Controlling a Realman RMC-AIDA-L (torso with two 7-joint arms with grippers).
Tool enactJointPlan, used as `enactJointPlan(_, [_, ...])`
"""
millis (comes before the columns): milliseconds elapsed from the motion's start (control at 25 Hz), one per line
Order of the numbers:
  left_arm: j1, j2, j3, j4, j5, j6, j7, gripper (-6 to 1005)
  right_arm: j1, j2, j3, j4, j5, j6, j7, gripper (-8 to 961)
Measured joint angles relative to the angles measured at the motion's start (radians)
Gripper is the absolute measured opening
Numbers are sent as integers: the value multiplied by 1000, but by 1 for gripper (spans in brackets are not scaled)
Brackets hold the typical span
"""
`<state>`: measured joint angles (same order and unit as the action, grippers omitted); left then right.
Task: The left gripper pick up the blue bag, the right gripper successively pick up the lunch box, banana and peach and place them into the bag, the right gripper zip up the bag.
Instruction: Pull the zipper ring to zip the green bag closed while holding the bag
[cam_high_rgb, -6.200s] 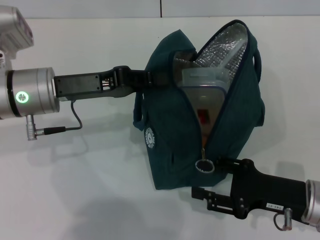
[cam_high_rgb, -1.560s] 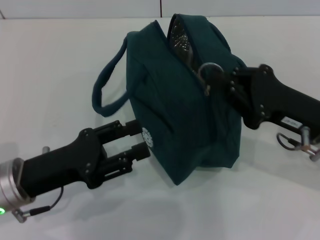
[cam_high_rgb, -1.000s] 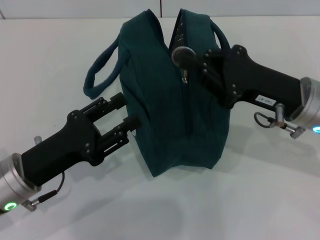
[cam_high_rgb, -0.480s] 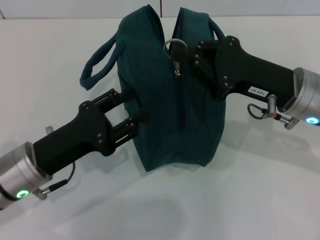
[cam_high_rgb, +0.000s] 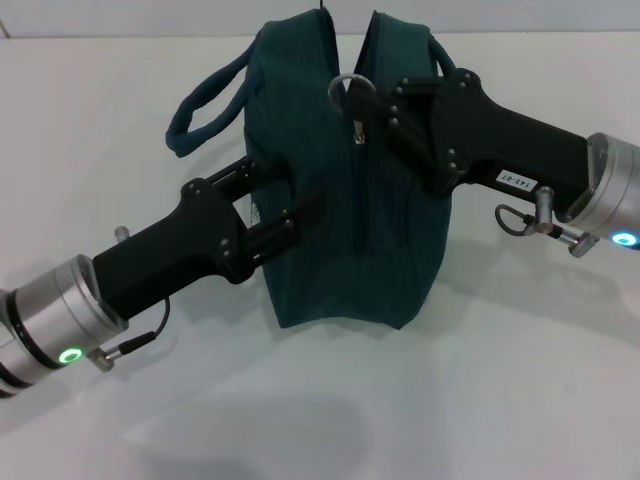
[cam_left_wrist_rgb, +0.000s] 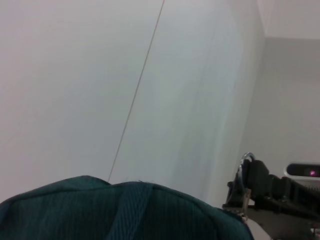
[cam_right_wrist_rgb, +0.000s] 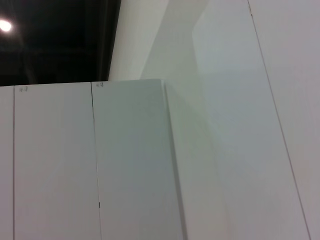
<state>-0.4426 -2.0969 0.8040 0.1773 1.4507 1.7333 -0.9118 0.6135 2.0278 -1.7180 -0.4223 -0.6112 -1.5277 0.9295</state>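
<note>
Nearest, at about 8 o'clock in the head view, the left gripper (cam_high_rgb: 285, 215) reaches in from the near left and braces the flank of the blue bag (cam_high_rgb: 340, 250), its jaws spread with the tips pressed into the fabric on that side rather than pinching anything. The bag stands upright on the white surface (cam_high_rgb: 500, 400) at the centre, zipped along most of its visible seam, one loop handle (cam_high_rgb: 205, 105) drooping toward 10 o'clock. Farther back, at about 1 o'clock, the right gripper (cam_high_rgb: 372, 105) has the ring zipper pull (cam_high_rgb: 352, 90) at its tips; the jaws look pressed together on the ring's stem, though the contact itself is hard to see. The lunch box, banana and peach are out of sight, presumably inside. To finish the zip well, the right gripper should probably draw the pull along the line of the teeth toward the far top end, not upward, while the left gripper holds the bag firm so the fabric stays taut and the slider does not snag. Compared with half a second ago, the left gripper has pushed farther in and up against the bag's side, the bag has shifted slightly, and the pull sits at almost the same spot.
</note>
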Motion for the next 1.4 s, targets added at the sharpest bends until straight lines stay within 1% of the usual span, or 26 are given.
enactJointPlan(360, [-5, 3, 8, 0, 4, -8, -1, 581, -7, 0, 0, -2, 1, 0, 4, 6])
enactJointPlan(560, [-4, 4, 9, 0, 2, -9, -2, 368, -9, 0, 0, -3, 1, 0, 4, 7])
enactJointPlan(680, [-4, 5, 9, 2, 1, -9, -3, 211, -11, 0, 0, -3, 2, 0, 4, 7])
enactJointPlan(1040, [-4, 6, 10, 5, 6, -7, -7, 168, -14, 0, 1, 2, 23, -3, 5, 7])
enactJointPlan(1280, [-5, 6, 25, 8, 8, -5, -7, 126, -14, 0, 0, 5, 30, -6, 5, 7])
enactJointPlan(1400, [-7, 7, 51, 10, 12, -5, -7, 103, -14, 0, -1, 5, 47, -6, 24, 7])
